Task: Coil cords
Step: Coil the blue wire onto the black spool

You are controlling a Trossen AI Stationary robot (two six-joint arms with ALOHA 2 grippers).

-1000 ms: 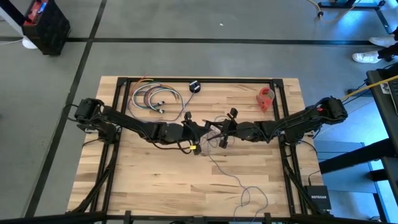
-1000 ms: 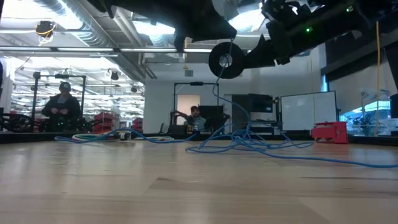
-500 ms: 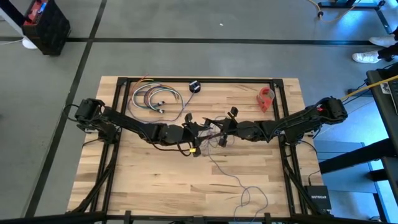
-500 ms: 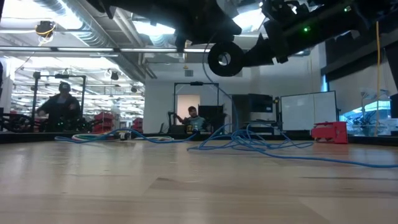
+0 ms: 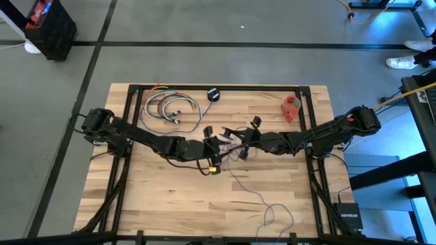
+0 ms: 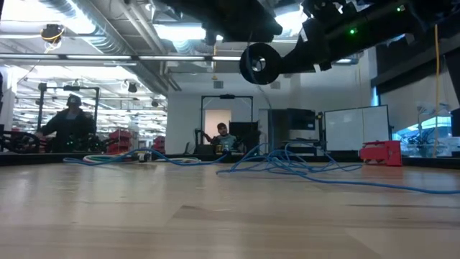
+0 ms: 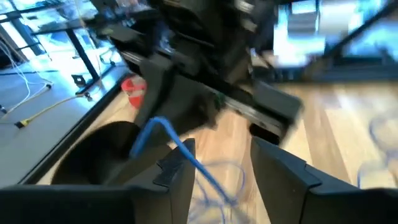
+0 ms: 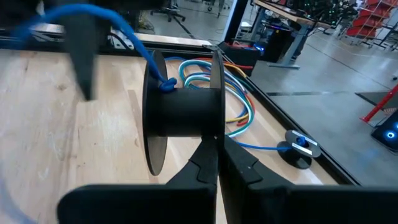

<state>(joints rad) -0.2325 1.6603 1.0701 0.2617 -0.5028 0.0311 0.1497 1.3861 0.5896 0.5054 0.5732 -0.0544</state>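
Looking straight down, shows a pale wooden surface (image 5: pixel 170 197) in a black frame, crossed by two dark arms that meet near its middle. Reaches in from the left edge with the left arm (image 5: pixel 136 136) and from the right edge with the right arm (image 5: pixel 327 133), wrists close together, both raised off the wood. Has the right claw (image 8: pixel 216 165) pressed tight together on the thin rim of a black spool (image 8: pixel 180 118), held in the air well above the surface. Has the left claw (image 7: pixel 221 168) partly open just beside that spool, gripping nothing, with a strand of the thin cord (image 5: pixel 252 194) running loosely past one of its fingers (image 7: pixel 180 177). Finds one end of the cord fixed at the spool's core; finds the rest dropping to the wood, trailing toward the near edge and ending there in a few slack loops. Places a bundle of multicoloured cables (image 5: pixel 170 107) in a loose ring at the far left of the surface, well apart from both claws. Places a small red object (image 5: pixel 291 107) at the far right, near the frame rail. Catches people in the room beyond, in the low view, too far off to tell more.
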